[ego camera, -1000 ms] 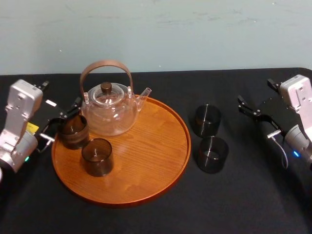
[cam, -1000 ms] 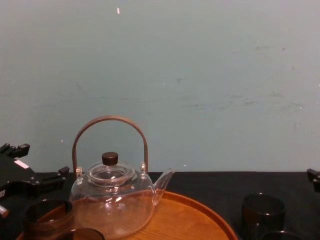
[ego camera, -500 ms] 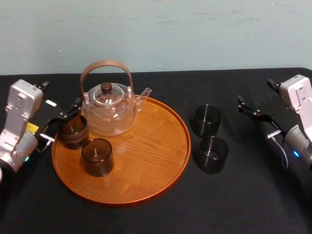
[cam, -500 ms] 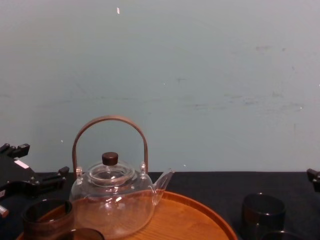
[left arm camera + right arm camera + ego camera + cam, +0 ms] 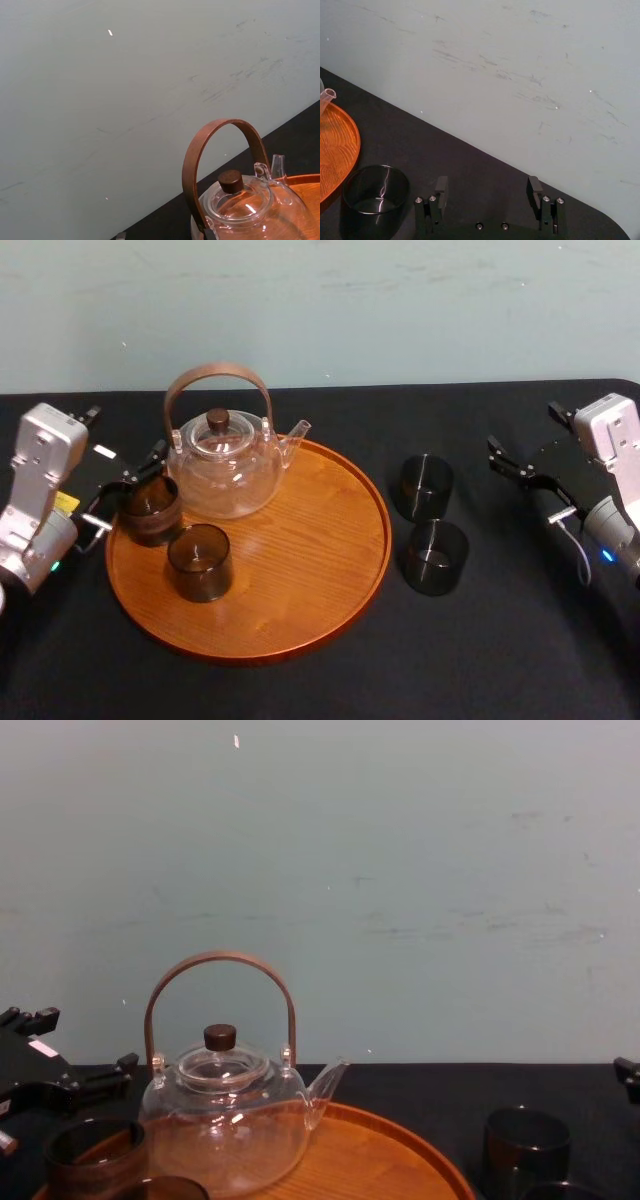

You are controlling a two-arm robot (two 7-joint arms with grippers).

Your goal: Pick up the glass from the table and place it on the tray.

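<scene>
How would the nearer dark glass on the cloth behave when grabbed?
The nearer glass looks smooth and shiny, so probably slippery. It is short, wide and upright, so unlikely to tip. Thin see-through walls suggest it is light, stiff and fragile.

We found the table [image 5: 300, 690] covered in plain black cloth. The round orange-brown wooden tray [image 5: 300, 550] lay directly on it, left of the middle. To the tray's right, two dark glasses stood upright on the cloth, one behind the other. The far glass [image 5: 426, 485] was near the tray's rim and the near glass [image 5: 437, 556] was just in front of it. We could not tell whether the two touched.
</scene>
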